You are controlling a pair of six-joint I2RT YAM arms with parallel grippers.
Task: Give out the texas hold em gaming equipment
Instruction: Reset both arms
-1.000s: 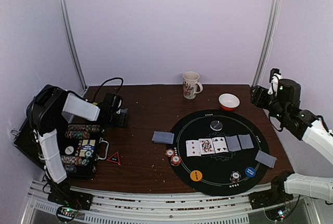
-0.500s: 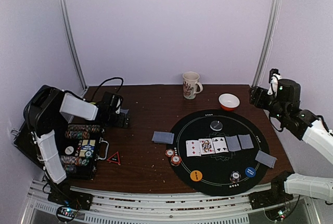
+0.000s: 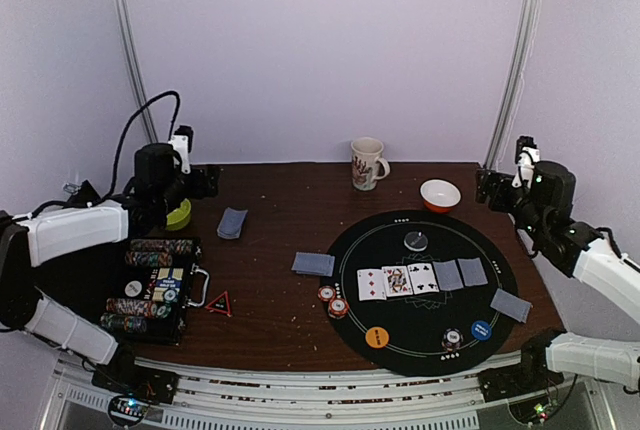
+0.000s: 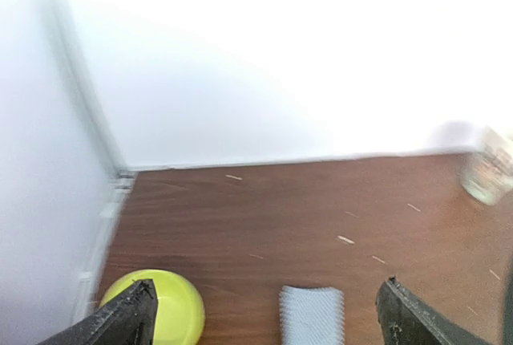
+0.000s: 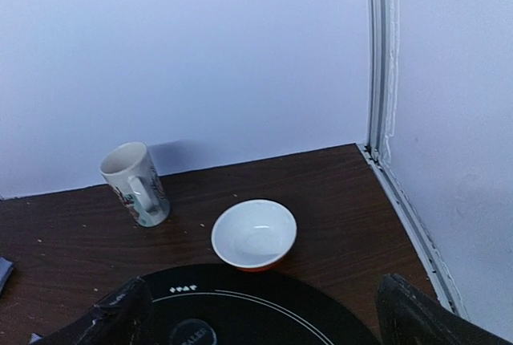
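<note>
On the black round mat (image 3: 420, 312) lie three face-up cards (image 3: 397, 281) and two grey-blue face-down cards (image 3: 460, 273), with one more (image 3: 511, 304) at its right edge. Other face-down cards rest on the wood, one (image 3: 313, 264) left of the mat and one (image 3: 232, 222) at the back left. Two striped chips (image 3: 332, 300) sit by the mat's left rim, another (image 3: 453, 338) near the orange button (image 3: 376, 336) and blue button (image 3: 481, 330). The clear-grey button (image 3: 415, 240) lies at the mat's far side. My left gripper (image 4: 268, 289) hangs open above the back-left card (image 4: 311, 317). My right gripper (image 5: 264, 293) is open and empty, beyond the mat's far rim (image 5: 264, 301).
An open chip case (image 3: 150, 290) stands at the near left, a red triangle (image 3: 219, 302) beside it. A yellow-green bowl (image 3: 178, 214) sits under my left arm. A white mug (image 3: 367, 163) and a white-and-orange bowl (image 3: 440, 195) stand at the back.
My left arm has swung back to the left and risen, opening its jaws. A face-down card now lies where it was, and the yellow-green bowl shows. My right jaws have widened.
</note>
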